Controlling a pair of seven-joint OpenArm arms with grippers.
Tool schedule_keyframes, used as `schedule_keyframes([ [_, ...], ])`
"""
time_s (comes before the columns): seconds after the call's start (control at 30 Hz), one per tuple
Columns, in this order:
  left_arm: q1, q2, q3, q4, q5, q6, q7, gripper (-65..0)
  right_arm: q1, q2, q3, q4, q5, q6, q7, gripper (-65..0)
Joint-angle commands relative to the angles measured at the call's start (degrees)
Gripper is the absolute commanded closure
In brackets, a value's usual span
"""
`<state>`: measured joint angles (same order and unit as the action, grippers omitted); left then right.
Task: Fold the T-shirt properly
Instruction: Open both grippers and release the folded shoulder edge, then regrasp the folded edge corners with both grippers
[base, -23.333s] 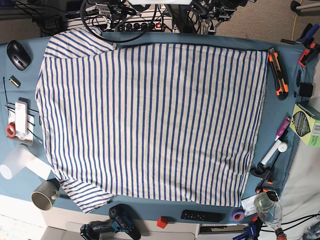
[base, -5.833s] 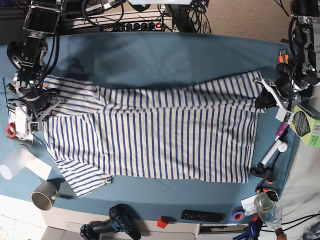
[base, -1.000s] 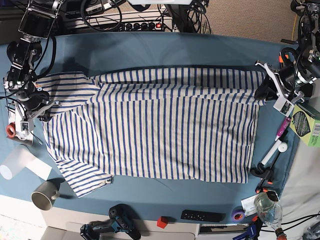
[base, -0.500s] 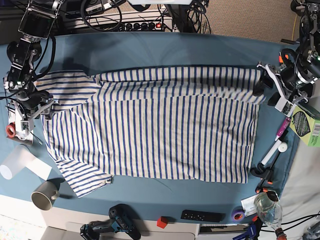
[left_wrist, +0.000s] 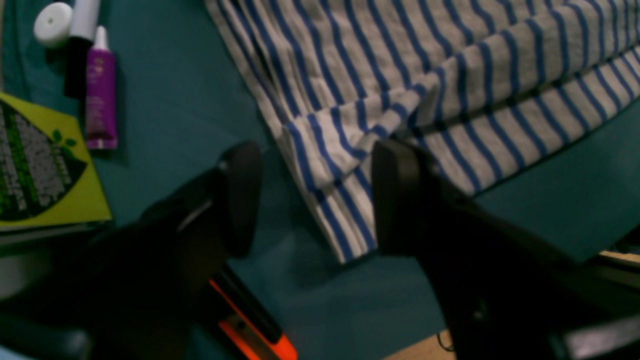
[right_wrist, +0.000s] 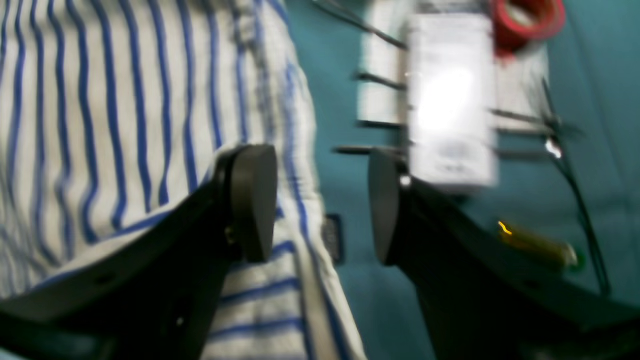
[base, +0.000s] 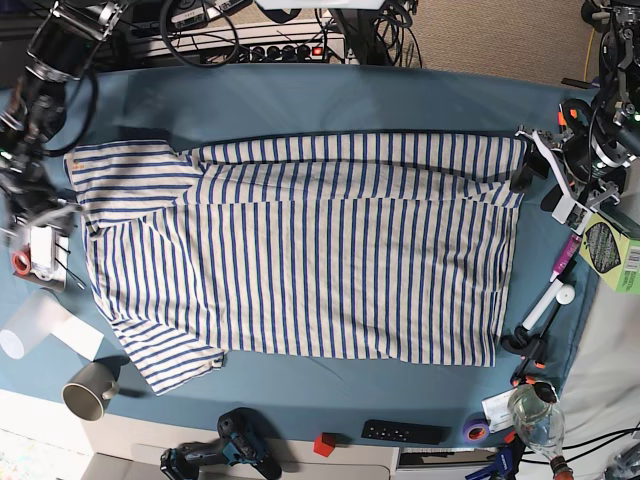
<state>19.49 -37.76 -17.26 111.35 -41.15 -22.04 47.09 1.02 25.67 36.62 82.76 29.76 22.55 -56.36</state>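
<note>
Now both grippers, L (left_wrist: 310, 200) & R (right_wrist: 322, 202), open, T-shirt (base: 300, 250) flat.

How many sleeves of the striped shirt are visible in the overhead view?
2. Both lie at the left end of the white, blue-striped T-shirt: one sleeve at top left, one at bottom left.

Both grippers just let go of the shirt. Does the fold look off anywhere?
Mostly tidy. The T-shirt has its far strip folded over, but by the open left gripper that corner lies bunched and wrinkled. The near sleeve sticks out unfolded.
</note>
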Motion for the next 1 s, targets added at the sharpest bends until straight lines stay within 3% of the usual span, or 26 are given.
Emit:
schedule_keyframes([
  [0.0, -0.28, -0.98, -0.5, 0.72, -0.35, 0.0, -0.83, -35.0, 0.55, 1.14, 3.32, 0.92, 2.75, 1.09, -1.29, -29.7],
  [0.1, -0.28, -0.96, -0.5, 0.72, -0.35, -0.02, -0.85, -35.0, -0.9, -0.17, 12.66, 0.9, 10.14, 3.52, -6.62, -29.7],
  [0.3, -0.28, -0.96, -0.5, 0.72, -0.37, -0.02, -0.85, -35.0, -8.2, -7.15, 22.88, 0.87, 18.6, 5.09, -7.72, -29.7],
  [0.5, -0.28, -0.94, -0.5, 0.72, -0.37, 0.0, -0.85, -35.0, -9.38, -13.18, 21.16, 0.79, 20.31, 5.16, -5.55, -29.7],
  [0.67, -0.28, -0.96, -0.5, 0.72, -0.37, 0.0, -0.83, -35.0, -7.85, -14.88, 17.62, 0.79, 19.93, 5.33, -4.79, -29.7],
  [0.97, -0.28, -0.96, -0.5, 0.72, -0.37, -0.02, -0.81, -35.0, -6.58, -16.46, 17.35, 0.79, 18.6, 6.1, -4.68, -29.7],
])
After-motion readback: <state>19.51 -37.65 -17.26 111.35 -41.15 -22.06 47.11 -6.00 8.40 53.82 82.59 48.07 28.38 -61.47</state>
